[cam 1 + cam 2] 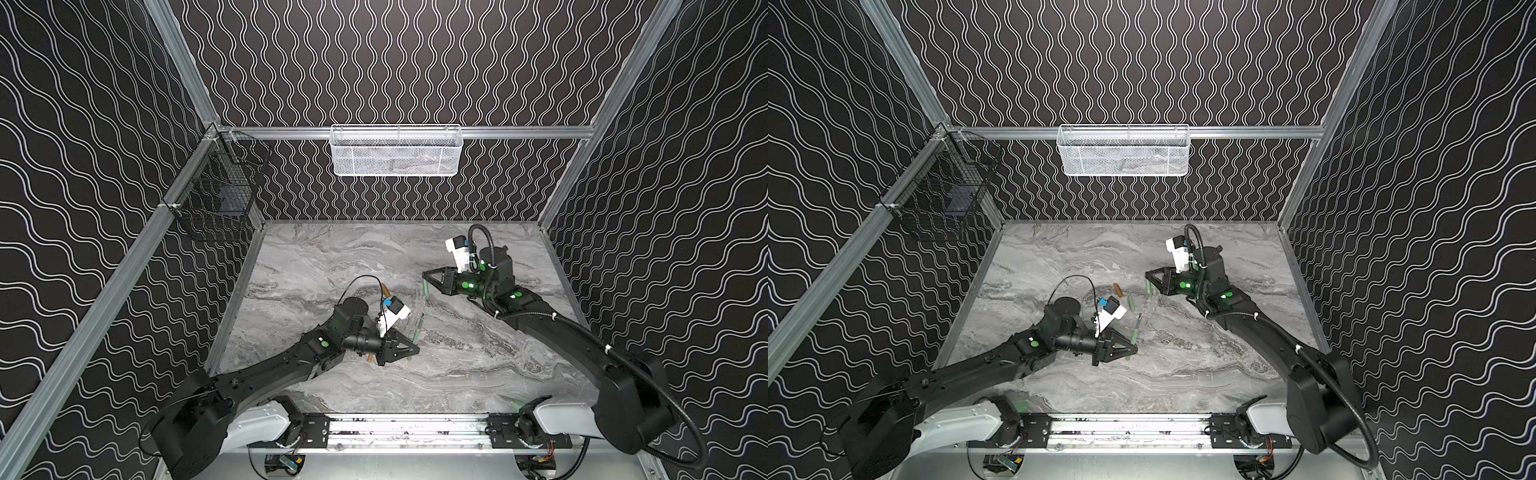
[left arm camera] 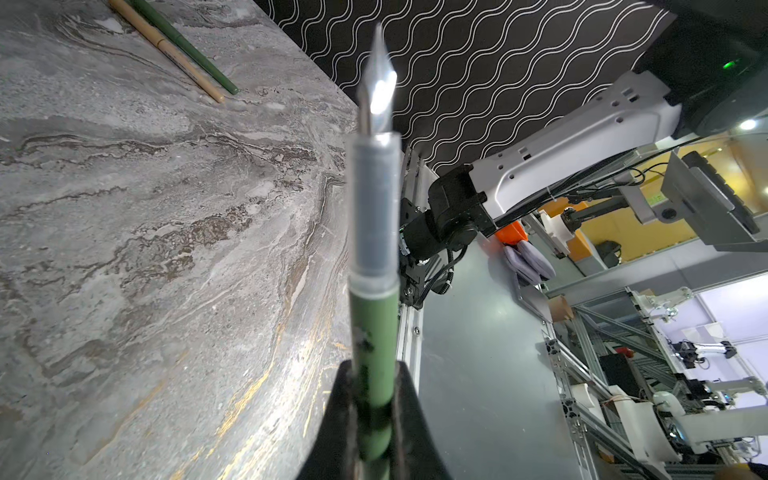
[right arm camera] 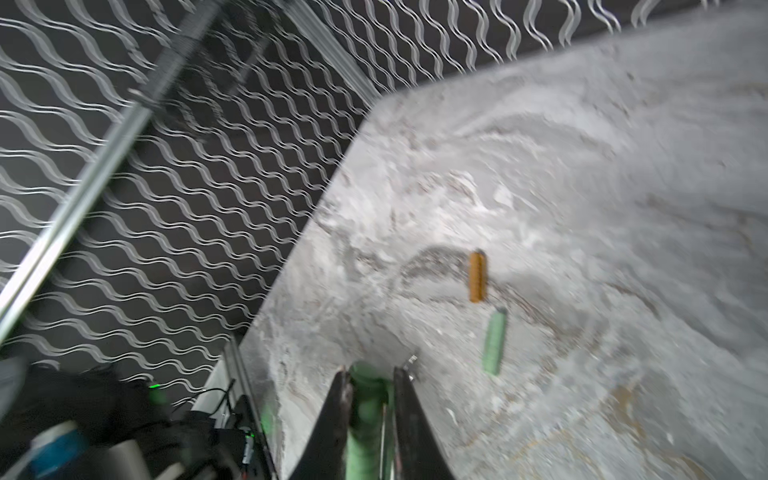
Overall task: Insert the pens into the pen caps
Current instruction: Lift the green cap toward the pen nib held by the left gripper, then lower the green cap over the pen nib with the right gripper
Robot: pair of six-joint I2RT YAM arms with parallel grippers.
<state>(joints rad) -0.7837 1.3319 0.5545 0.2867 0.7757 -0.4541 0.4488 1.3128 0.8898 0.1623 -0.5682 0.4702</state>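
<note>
1. The left arm reaches from the near-left edge to mid-table with its wrist level. The left gripper points right and is clamped on the green pen. The pen crosses the jaws with its nib toward the far wall.
2. The right arm stretches in from the near-right side with its elbow bent. The right gripper points left over the far middle of the table and is closed on a pale green cap.
3. The held pen has a matte green barrel, a clear plastic grip section and a shiny pointed metal nib.
4. A tan-orange cap and a green cap, both short rounded tubes, lie on the table just left of the right gripper, apart from each other.
5. A tan pen and a second green pen, both slim sticks, lie side by side on the grey marbled top.
</note>
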